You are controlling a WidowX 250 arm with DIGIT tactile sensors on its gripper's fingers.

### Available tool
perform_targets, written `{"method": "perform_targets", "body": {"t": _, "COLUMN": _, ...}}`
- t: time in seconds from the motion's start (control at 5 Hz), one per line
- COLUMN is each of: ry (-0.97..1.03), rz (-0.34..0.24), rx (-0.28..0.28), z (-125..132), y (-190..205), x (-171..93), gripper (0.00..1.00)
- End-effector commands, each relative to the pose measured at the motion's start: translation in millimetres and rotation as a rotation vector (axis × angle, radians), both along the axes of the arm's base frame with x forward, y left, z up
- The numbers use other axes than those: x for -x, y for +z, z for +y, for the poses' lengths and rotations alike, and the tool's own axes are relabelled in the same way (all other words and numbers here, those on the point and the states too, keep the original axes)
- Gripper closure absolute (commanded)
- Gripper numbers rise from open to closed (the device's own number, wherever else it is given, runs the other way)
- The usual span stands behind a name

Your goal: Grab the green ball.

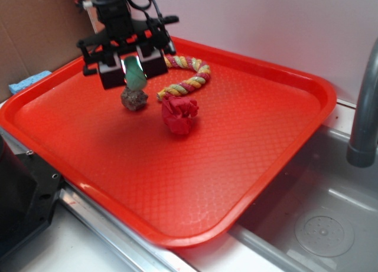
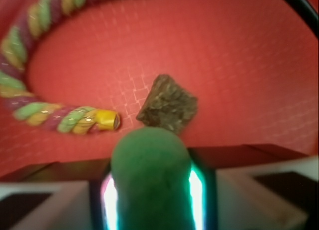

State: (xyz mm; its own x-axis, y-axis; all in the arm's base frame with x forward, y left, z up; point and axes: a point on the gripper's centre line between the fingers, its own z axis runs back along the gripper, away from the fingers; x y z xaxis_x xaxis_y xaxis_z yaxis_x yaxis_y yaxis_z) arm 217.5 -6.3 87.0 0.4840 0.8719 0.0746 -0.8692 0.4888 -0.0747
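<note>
Mint-green rubber fills the gap between the jaws: the green ball (image 1: pixel 135 75) is clamped in the gripper (image 1: pixel 132 71), a black finger pad pressed to each side of it. In the exterior view the ball sits lifted clear of the red plastic tray (image 1: pixel 254 148), with a brown rough lump showing below it. The wrist view shows the same grasp from above, the green ball (image 2: pixel 149 177) bulging up between the two pads, blurred by closeness, with a pale glint running down each side where it meets them.

Just beneath the held ball, resting on the tray floor, lies the brown rough lump (image 1: pixel 134 99); in the wrist view the lump (image 2: pixel 168 105) appears just beyond the ball's top edge. To the lump's right in the exterior view, near but apart from it, sits the red paper wad (image 1: pixel 179 113). A braided rope toy (image 1: pixel 188 76) in red, yellow and green curves behind the wad, its near end close to the wad's top. In the wrist view the rope (image 2: pixel 60 117) sweeps around the left side and ends in a yellow tip just beside the lump.

The tray lies across a metal sink (image 1: pixel 325 219), with a grey faucet (image 1: pixel 365 101) at the right edge and a blue sponge (image 1: pixel 26 81) beyond the tray's far left rim.
</note>
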Motion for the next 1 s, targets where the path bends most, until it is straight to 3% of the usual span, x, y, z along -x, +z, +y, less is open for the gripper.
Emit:
{"method": "perform_targets", "body": {"t": 0.0, "ry": -0.343, "rz": 0.019, "rx": -0.032, "z": 2, "y": 70, "x": 3, "gripper": 1.0}}
{"method": "perform_targets", "body": {"t": 0.2, "ry": -0.594, "rz": 0.071, "rx": -0.063, "z": -4, "y": 86, "x": 12, "gripper": 1.0}}
{"method": "perform_targets", "body": {"t": 0.4, "ry": -0.743, "rz": 0.032, "rx": -0.061, "z": -2, "y": 98, "x": 21, "gripper": 1.0}}
{"method": "perform_targets", "body": {"t": 0.6, "ry": -0.752, "rz": 0.006, "rx": -0.096, "z": -4, "y": 100, "x": 24, "gripper": 1.0}}
{"method": "perform_targets", "body": {"t": 0.8, "ry": -0.745, "rz": 0.034, "rx": -0.062, "z": 2, "y": 93, "x": 18, "gripper": 1.0}}
